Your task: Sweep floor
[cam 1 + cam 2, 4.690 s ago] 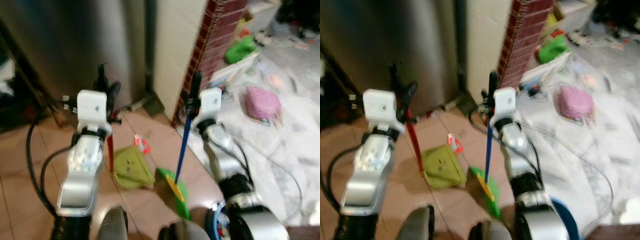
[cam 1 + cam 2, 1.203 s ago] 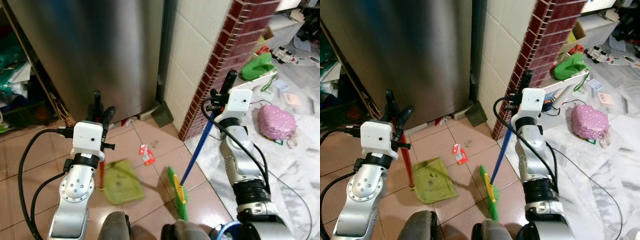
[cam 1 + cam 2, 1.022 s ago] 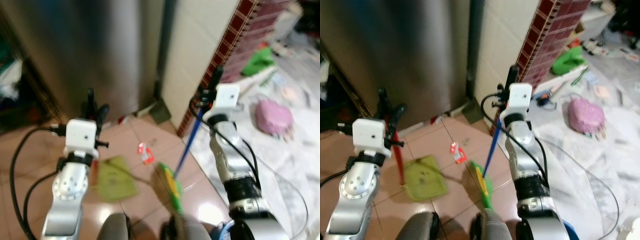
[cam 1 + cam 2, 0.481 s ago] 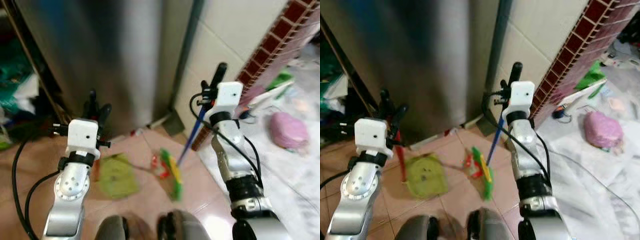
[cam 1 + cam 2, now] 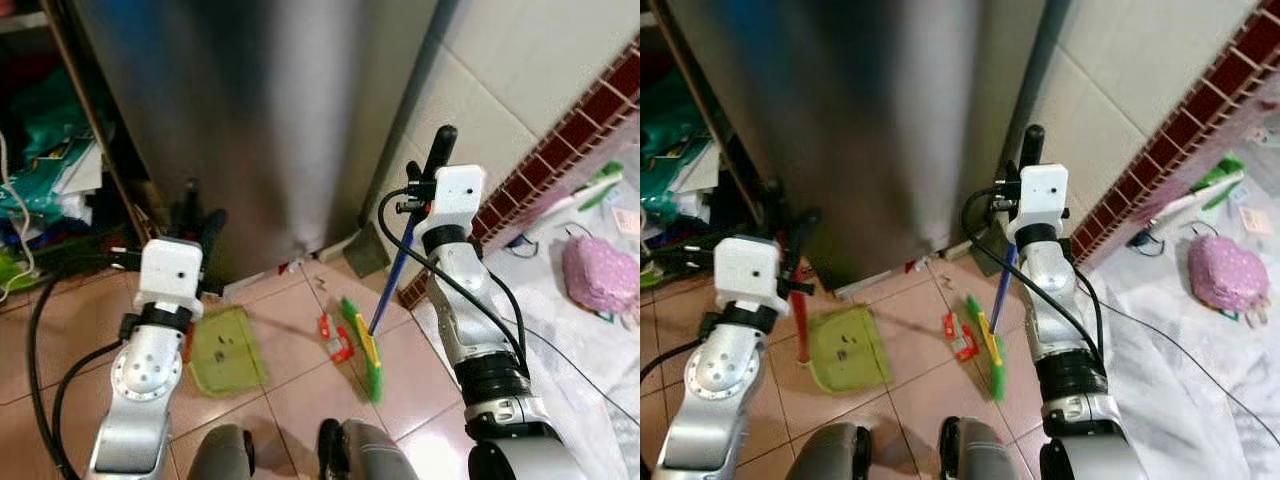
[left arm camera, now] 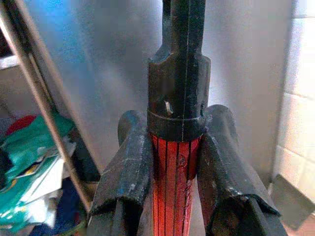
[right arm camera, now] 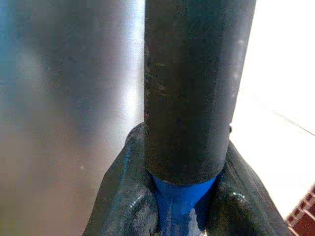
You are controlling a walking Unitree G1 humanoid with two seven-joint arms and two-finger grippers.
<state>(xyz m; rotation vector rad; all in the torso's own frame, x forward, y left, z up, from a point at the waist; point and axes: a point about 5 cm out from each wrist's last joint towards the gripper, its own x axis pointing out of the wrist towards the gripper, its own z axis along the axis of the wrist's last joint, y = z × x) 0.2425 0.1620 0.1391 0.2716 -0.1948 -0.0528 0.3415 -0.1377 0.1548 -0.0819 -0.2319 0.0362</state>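
Broom head on tiles, long axis running toward robot, red litter touching its left face. Dustpan farther left, mouth facing litter. Right gripper clamps blue handle; left gripper clamps dustpan's red handle. Next stroke: leftward.

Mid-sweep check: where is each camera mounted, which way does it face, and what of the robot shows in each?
Left eye: on the head, looking forward and down at the green dustpan, red scrap, broom and both arms.
Right eye: beside it, same scene slightly shifted, feet at the bottom edge.
Left wrist: looks along the left gripper, shut on the red dustpan handle.
Right wrist: looks along the right gripper, shut on the blue broom handle.
Both wrist views share the steel fridge behind.
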